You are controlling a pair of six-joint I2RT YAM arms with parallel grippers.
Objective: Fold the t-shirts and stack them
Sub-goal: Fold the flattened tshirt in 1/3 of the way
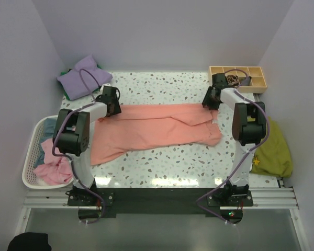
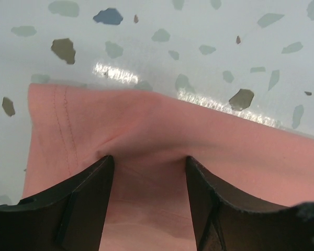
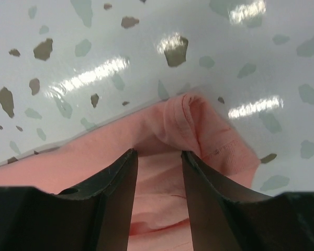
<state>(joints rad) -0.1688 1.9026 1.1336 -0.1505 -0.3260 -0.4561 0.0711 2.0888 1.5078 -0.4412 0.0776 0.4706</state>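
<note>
The large salmon-pink t-shirt (image 1: 157, 128) lies spread across the middle of the speckled table, folded lengthwise with its fold along the far edge. My left gripper (image 1: 114, 102) rests at its far left corner. In the left wrist view it (image 2: 149, 159) is open, with the shirt's folded edge (image 2: 146, 120) between the fingers. My right gripper (image 1: 209, 99) rests at the far right corner. In the right wrist view it (image 3: 158, 152) is open over the hemmed corner (image 3: 199, 130). A lavender t-shirt (image 1: 86, 73) lies on a green one (image 1: 66, 95) at the back left.
A white basket (image 1: 29, 157) at the left edge holds a pink shirt (image 1: 52, 172) and a light blue one (image 1: 44, 141). A wooden divided box (image 1: 240, 78) stands at the back right. An olive cloth (image 1: 275, 149) lies past the right edge.
</note>
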